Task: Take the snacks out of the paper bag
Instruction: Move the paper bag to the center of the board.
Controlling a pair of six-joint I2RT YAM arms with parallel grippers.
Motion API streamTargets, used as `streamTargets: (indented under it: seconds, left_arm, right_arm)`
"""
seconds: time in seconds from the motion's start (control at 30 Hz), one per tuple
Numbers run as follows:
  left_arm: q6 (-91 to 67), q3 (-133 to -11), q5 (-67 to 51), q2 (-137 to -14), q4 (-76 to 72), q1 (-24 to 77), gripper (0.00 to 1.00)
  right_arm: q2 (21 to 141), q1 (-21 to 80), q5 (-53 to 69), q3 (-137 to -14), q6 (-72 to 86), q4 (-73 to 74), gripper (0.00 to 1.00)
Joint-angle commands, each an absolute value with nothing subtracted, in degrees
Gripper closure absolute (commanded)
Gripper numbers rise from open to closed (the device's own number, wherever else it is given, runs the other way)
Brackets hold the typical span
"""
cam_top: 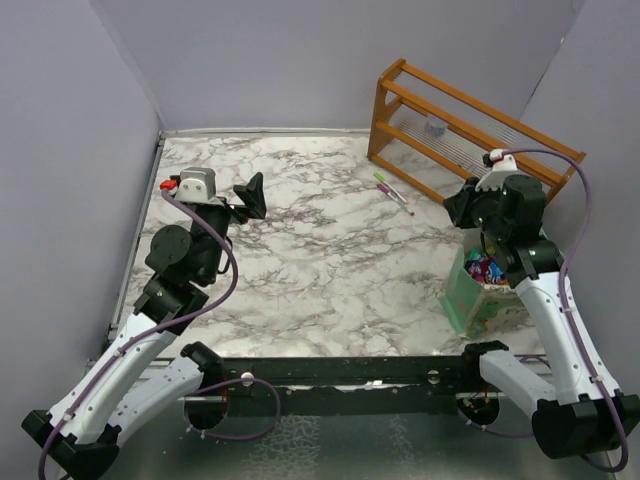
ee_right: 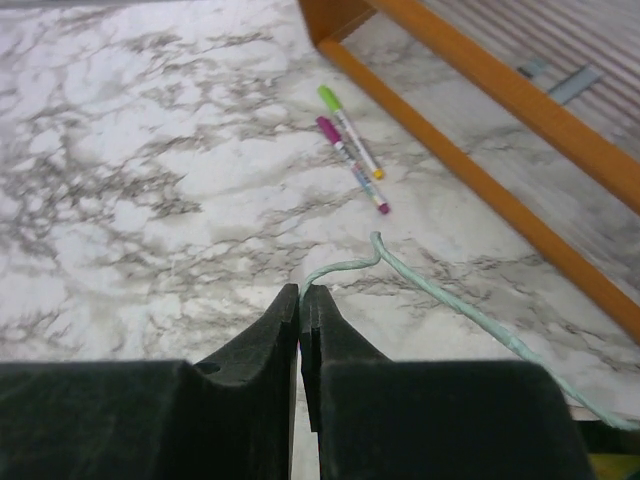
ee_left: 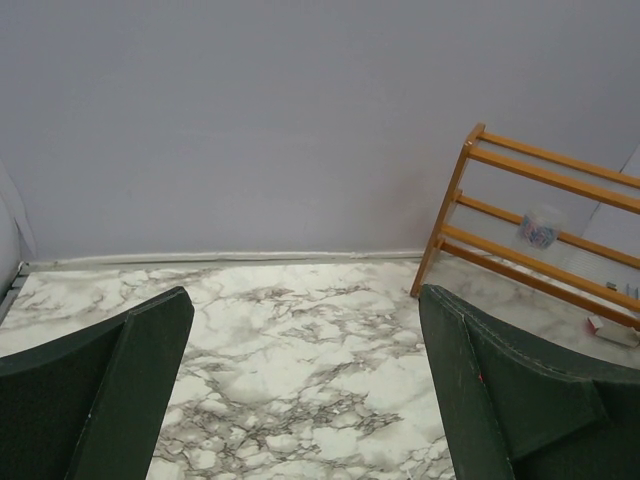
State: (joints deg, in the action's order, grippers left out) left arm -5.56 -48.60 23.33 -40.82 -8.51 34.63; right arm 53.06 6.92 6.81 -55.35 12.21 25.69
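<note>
The pale green paper bag [cam_top: 472, 300] stands upright at the right, near the table's front edge. Colourful snacks [cam_top: 485, 268] show in its open top. My right gripper [cam_top: 468, 212] hovers over the bag's far side. In the right wrist view the right gripper [ee_right: 302, 290] is shut on the bag's thin pale cord handle [ee_right: 441, 291], which loops off to the right. My left gripper [cam_top: 254, 196] is at the left of the table, well away from the bag. In the left wrist view the left gripper [ee_left: 305, 300] stands wide open over bare marble with nothing between its fingers.
A wooden rack [cam_top: 470, 130] stands at the back right, also seen as the rack [ee_left: 540, 235] in the left wrist view and the rack [ee_right: 480, 130] in the right wrist view. Two pens [cam_top: 393, 192] lie in front of it; the pens [ee_right: 350, 150] have green and magenta caps. Grey walls enclose the marble table [cam_top: 320, 250].
</note>
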Motion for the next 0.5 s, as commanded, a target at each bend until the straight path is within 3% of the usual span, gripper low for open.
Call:
streamTargets:
  seconds: [0.0,0.27,0.47]
  left_arm:
    - [-6.3,-48.1,24.0,-40.5,-10.2,35.1,0.02]
    - [-6.7,-47.8,24.2,-40.9,-10.4,35.1,0.02]
    - [-6.9,-47.8,24.8,-41.5,-10.2,35.1,0.02]
  right_arm:
    - [55.5,6.9,25.4,-56.7,12.2,20.2,0.94]
    - [60.2,7.5,43.6,-55.6,19.4,13.4,0.95]
    - [60.7,16.3,43.0,-54.8,24.1,7.8,0.96]
